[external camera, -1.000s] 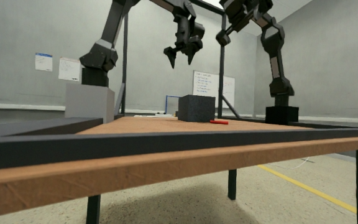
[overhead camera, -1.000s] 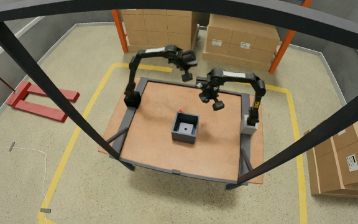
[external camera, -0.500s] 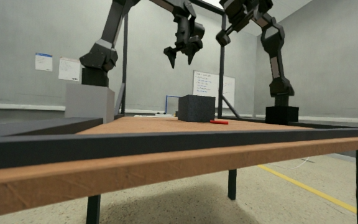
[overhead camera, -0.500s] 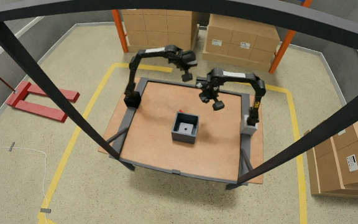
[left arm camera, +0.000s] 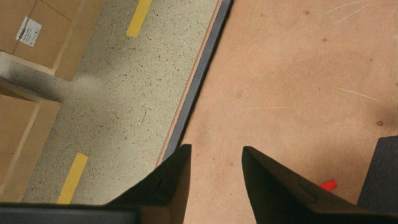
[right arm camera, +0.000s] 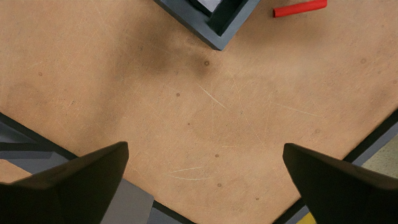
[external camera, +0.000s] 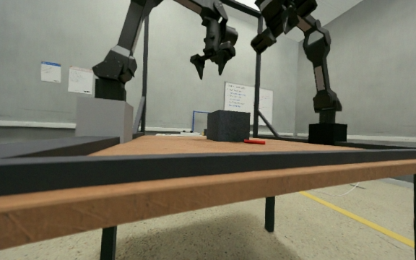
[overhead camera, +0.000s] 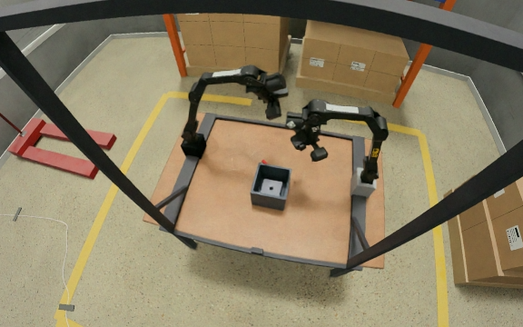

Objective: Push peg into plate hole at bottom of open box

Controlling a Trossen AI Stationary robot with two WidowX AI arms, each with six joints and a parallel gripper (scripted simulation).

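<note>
The left pincer (overhead camera: 281, 92) (external camera: 288, 21) (left arm camera: 216, 152) is narrow and empty, the right pincer (overhead camera: 300, 139) (external camera: 211, 69) (right arm camera: 206, 149) wide and empty, and the red peg (overhead camera: 264, 162) (external camera: 254, 141) (left arm camera: 328, 185) (right arm camera: 300, 8) lies on the table (overhead camera: 225, 213) (external camera: 179, 144) (left arm camera: 280, 90) (right arm camera: 240, 110) by the far left of the box (overhead camera: 268, 202) (external camera: 228, 126) (left arm camera: 382, 175) (right arm camera: 220, 41).

The peg (external camera: 254, 141) (left arm camera: 328, 185) (right arm camera: 300, 8) is plain bright red. The open box (overhead camera: 268, 200) (external camera: 228, 126) (left arm camera: 381, 175) (right arm camera: 192, 20) is dark blue-grey, and the plate (overhead camera: 266, 184) (right arm camera: 209, 4) in it is pale grey with a dark hole (overhead camera: 271, 188). The tabletop (overhead camera: 225, 209) (external camera: 165, 146) (left arm camera: 280, 75) (right arm camera: 150, 100) is orange-tan, marked with darker spots and pale scratches. The arms (overhead camera: 226, 74) (overhead camera: 340, 109) are black with white patches, one also bearing a yellow mark. The floor (overhead camera: 130, 272) (external camera: 222, 224) (left arm camera: 120, 85) is speckled beige with yellow stripes (overhead camera: 93, 241) (external camera: 360, 214) (left arm camera: 73, 177).
</note>
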